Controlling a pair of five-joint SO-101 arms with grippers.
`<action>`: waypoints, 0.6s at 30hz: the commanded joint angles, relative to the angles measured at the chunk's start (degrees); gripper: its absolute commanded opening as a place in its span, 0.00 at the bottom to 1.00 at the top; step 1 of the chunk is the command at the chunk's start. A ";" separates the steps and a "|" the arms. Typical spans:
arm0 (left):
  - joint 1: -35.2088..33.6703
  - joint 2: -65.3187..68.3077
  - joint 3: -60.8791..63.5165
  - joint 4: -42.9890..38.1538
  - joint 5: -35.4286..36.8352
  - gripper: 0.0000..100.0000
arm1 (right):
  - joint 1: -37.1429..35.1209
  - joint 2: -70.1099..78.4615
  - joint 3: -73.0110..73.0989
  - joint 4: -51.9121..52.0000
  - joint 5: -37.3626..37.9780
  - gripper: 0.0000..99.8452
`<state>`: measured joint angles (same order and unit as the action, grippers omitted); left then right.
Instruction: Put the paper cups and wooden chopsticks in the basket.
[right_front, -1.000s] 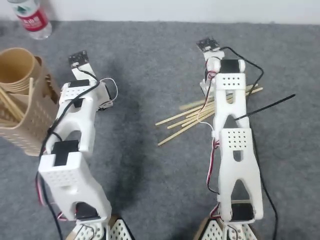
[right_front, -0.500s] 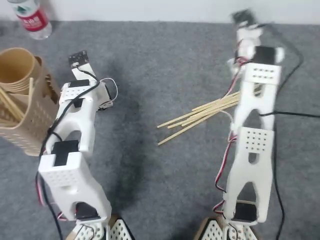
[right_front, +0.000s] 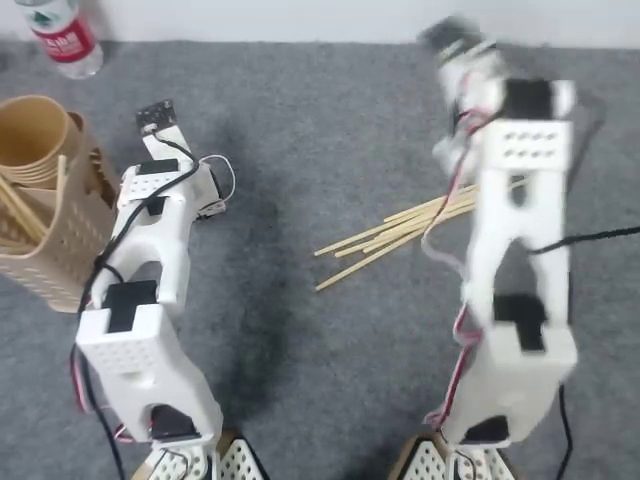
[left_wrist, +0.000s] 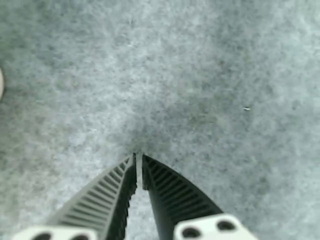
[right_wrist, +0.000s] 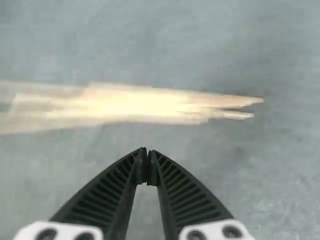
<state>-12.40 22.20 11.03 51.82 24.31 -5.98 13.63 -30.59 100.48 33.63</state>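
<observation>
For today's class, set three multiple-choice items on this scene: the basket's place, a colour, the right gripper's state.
1. The basket stands: A between the arms; B beside the left arm; C behind the right arm.
2. The label on the bottle is: A red; B blue; C green.
3. The right gripper is: A wide open; B shut on chopsticks; C shut and empty.
Key: 1 B, it sits at that arm's outer side. 2 A, the band is red. 3 C, its jaws meet, chopsticks lying beyond them.
</observation>
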 joint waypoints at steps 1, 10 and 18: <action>0.44 -3.52 -0.04 -0.79 0.00 0.01 | -2.07 -8.84 14.33 -1.63 7.12 0.01; 0.18 -3.52 0.13 0.26 0.00 0.01 | 2.51 -3.30 17.49 -6.37 32.97 0.17; 0.44 -3.52 0.04 -0.18 0.00 0.01 | 2.86 5.58 17.41 -20.00 42.46 0.31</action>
<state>-12.40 22.20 11.38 52.00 24.31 -2.73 17.58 -12.66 84.40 72.57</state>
